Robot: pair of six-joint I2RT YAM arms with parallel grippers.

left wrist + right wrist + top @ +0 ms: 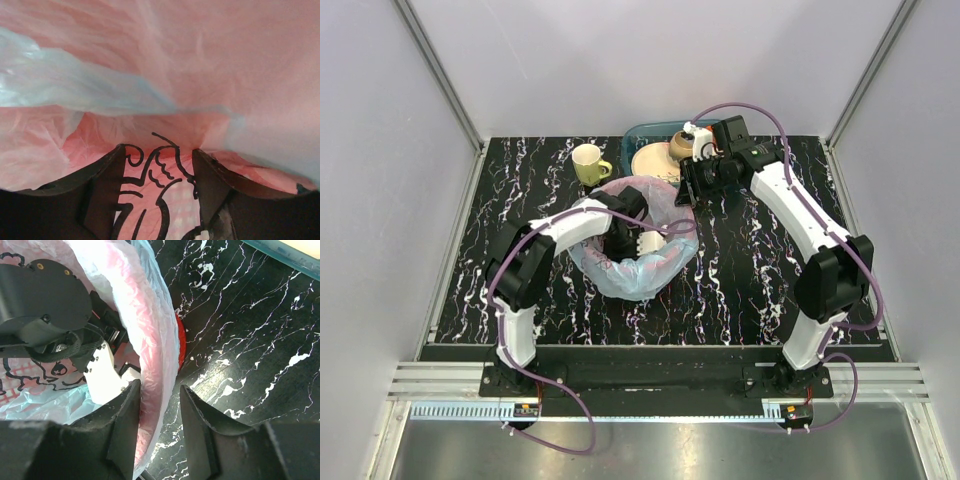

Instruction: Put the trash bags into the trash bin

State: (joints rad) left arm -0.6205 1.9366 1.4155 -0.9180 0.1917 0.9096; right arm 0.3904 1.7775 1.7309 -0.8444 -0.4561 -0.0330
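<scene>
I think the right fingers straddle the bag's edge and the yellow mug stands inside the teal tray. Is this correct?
Not quite: the yellow mug stands on the black marbled table, left of the teal tray, not inside it. The top external view shows this. The rest is correct.

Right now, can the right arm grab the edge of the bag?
Probably yes. The right tool straddles the edge of the bag, just beside the rim of the red basket, and nothing else sits in between.

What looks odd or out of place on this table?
The light-blue trash bag swamps the red basket: it hides nearly all of it and bunches onto the table on the near side. The left gripper is buried inside the bag.
</scene>
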